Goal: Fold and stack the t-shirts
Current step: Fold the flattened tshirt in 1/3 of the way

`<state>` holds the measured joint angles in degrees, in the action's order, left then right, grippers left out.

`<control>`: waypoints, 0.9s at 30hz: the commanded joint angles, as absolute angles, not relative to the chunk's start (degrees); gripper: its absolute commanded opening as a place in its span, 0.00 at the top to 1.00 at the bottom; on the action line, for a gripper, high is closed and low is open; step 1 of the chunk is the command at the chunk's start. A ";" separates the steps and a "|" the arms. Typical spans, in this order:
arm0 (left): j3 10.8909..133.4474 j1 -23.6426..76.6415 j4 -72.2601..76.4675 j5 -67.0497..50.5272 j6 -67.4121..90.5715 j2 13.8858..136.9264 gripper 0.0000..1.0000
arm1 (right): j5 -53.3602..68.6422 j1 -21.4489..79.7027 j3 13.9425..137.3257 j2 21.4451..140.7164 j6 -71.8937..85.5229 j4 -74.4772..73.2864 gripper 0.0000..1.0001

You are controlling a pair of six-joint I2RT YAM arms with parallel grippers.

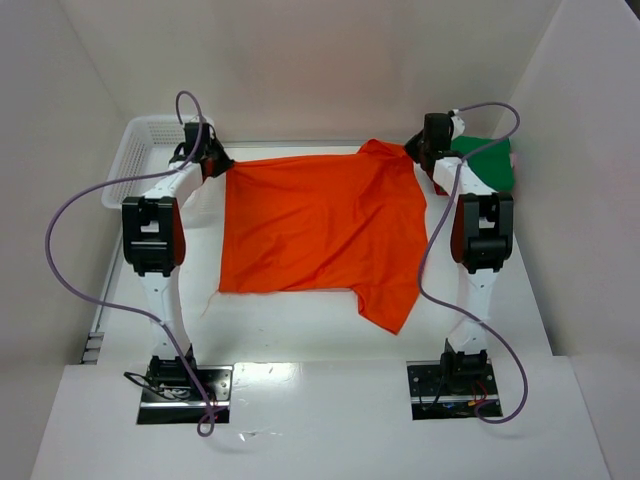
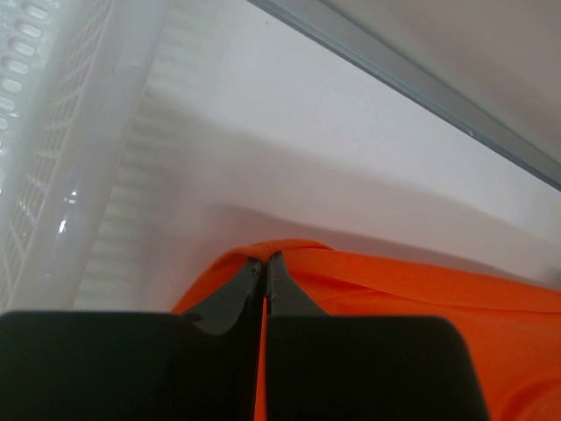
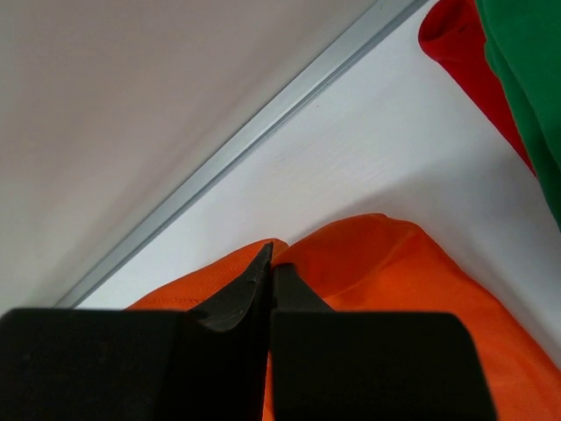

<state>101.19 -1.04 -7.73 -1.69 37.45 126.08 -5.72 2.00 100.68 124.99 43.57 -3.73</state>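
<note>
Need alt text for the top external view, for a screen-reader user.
An orange t-shirt lies spread on a white table, its far edge pinched at each end by the shut left gripper and right gripper. A white mesh basket sits at far left; a green t-shirt lies at far right.

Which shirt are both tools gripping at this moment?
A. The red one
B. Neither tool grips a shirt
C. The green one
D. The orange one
D: the left tool and the right tool are each shut on a far edge of the orange shirt, while the green shirt lies off to the right.
</note>
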 commanded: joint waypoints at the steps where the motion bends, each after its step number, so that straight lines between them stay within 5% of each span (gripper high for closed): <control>1: 104.41 -2.63 -6.59 -0.18 35.42 127.35 1.00 | -6.86 1.14 102.22 125.24 42.28 -2.29 1.00; 15: 99.84 -2.64 -6.06 1.58 34.37 125.33 1.00 | -10.46 0.62 92.56 119.19 41.23 -0.44 1.00; 27: 103.97 -3.69 -6.50 3.25 34.37 127.70 1.00 | -10.46 -1.14 97.37 121.46 39.55 -0.44 1.00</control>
